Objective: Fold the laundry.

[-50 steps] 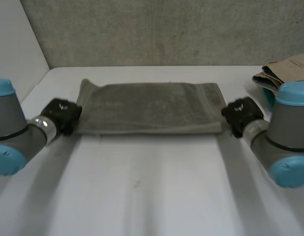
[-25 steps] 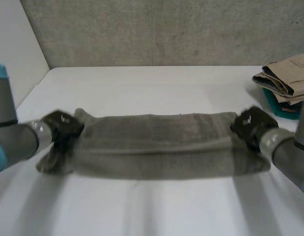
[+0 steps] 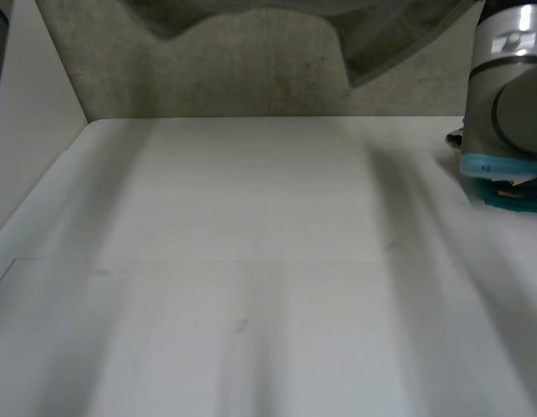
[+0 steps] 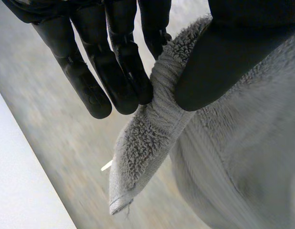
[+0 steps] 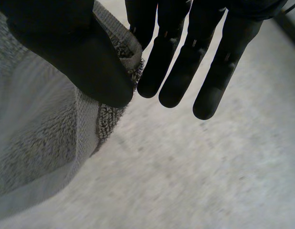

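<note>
One white table (image 3: 251, 304) is stretching bare from the near edge toward the back in the head view. Farther along, at its right side, one grey right arm (image 3: 507, 87) with a light-blue cap is standing upright, and one teal object (image 3: 520, 195) is resting on the table just behind it. Beyond that, one grey towel (image 3: 390, 39) is hanging high and clear of the table, its lower edge sagging in front of the concrete wall (image 3: 251, 78).

Two black hands are holding this single towel. In the left wrist view, the left hand (image 4: 104, 57) is pinching a rolled, hemmed edge of the towel (image 4: 233, 157) between its thumb (image 4: 224, 62) and its nearly straight fingers, and one corner of the cloth is dangling just past the fingertips. In the right wrist view, the right hand (image 5: 185, 57) is pressing its thumb (image 5: 80, 52) onto the towel's (image 5: 37, 143) hemmed edge against the nearest finger, while its other fingers are reaching out straight beside the cloth, with the surface far beneath.
</note>
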You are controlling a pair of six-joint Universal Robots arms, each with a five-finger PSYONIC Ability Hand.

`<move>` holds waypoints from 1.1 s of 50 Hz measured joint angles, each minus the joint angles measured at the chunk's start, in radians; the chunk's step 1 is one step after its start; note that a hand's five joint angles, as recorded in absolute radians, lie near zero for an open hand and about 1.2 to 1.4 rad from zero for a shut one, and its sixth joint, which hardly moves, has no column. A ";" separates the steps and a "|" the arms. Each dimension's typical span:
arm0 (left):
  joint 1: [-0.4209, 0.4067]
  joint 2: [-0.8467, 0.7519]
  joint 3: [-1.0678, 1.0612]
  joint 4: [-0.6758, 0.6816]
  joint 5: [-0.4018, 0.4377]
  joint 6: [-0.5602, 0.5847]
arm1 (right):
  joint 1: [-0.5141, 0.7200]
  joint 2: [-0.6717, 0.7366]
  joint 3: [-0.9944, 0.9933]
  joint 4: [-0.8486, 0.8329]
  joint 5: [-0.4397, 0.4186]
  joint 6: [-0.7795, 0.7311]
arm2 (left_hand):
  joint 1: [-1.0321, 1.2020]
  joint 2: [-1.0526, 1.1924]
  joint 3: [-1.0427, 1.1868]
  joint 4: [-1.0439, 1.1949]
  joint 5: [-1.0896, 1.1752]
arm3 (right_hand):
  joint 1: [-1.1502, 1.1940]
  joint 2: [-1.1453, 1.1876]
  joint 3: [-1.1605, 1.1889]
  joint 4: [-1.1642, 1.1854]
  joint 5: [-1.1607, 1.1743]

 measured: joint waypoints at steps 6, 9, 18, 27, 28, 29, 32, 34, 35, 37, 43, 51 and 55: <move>0.023 -0.008 -0.185 -0.014 0.029 0.034 | 0.003 0.012 0.081 0.102 -0.027 0.000 | 0.000 0.000 0.000 0.000 0.000 | 0.000 0.000 0.000 0.000 0.000; 0.033 -0.020 -0.278 -0.014 0.049 0.059 | 0.002 0.023 0.128 0.148 -0.042 0.001 | 0.000 0.000 0.000 0.000 0.000 | 0.000 0.000 0.000 0.000 0.000; 0.058 -0.116 -0.551 -0.013 0.133 0.201 | -0.012 0.085 0.325 0.258 -0.096 -0.003 | 0.000 0.000 0.000 0.000 0.000 | 0.000 0.000 0.000 0.000 0.000; 0.098 -0.181 -0.693 -0.015 0.185 0.406 | -0.021 0.119 0.453 0.270 -0.124 -0.041 | -0.117 -0.173 -0.164 -0.176 -0.151 | 0.000 0.000 0.000 0.000 0.000; 0.102 -0.182 -0.699 -0.014 0.187 0.417 | -0.021 0.119 0.459 0.269 -0.125 -0.044 | -0.161 -0.215 -0.204 -0.213 -0.190 | 0.000 0.000 0.000 0.000 0.000; 0.108 -0.182 -0.704 -0.014 0.190 0.429 | -0.021 0.118 0.466 0.268 -0.127 -0.049 | -0.199 -0.246 -0.236 -0.250 -0.227 | 0.000 0.000 0.000 0.000 0.000; 0.115 -0.181 -0.710 -0.013 0.192 0.439 | -0.021 0.116 0.473 0.268 -0.127 -0.053 | -0.244 -0.290 -0.279 -0.295 -0.270 | 0.000 0.000 0.000 0.000 0.000; 0.124 -0.178 -0.714 -0.012 0.192 0.443 | -0.021 0.112 0.479 0.266 -0.126 -0.054 | -0.336 -0.389 -0.376 -0.393 -0.368 | 0.000 0.000 0.000 0.000 0.000; 0.127 -0.176 -0.715 -0.012 0.192 0.443 | -0.022 0.110 0.481 0.266 -0.126 -0.053 | -0.353 -0.412 -0.401 -0.417 -0.395 | 0.000 0.000 0.000 0.000 0.000; 0.138 -0.171 -0.719 -0.012 0.193 0.441 | -0.025 0.107 0.482 0.266 -0.124 -0.051 | -0.376 -0.441 -0.432 -0.451 -0.429 | 0.000 0.000 0.000 0.000 0.000; 0.166 -0.157 -0.740 -0.013 0.198 0.435 | -0.039 0.104 0.482 0.268 -0.122 -0.050 | -0.461 -0.525 -0.514 -0.534 -0.513 | 0.000 0.000 0.000 0.000 0.000; 0.188 -0.155 -0.762 -0.013 0.225 0.437 | -0.054 0.105 0.481 0.269 -0.122 -0.055 | -0.485 -0.556 -0.546 -0.566 -0.546 | 0.000 0.000 0.000 0.000 0.000; 0.189 -0.158 -0.763 -0.019 0.237 0.435 | -0.054 0.106 0.481 0.270 -0.122 -0.056 | -0.485 -0.556 -0.546 -0.566 -0.546 | 0.000 0.000 0.000 0.000 0.000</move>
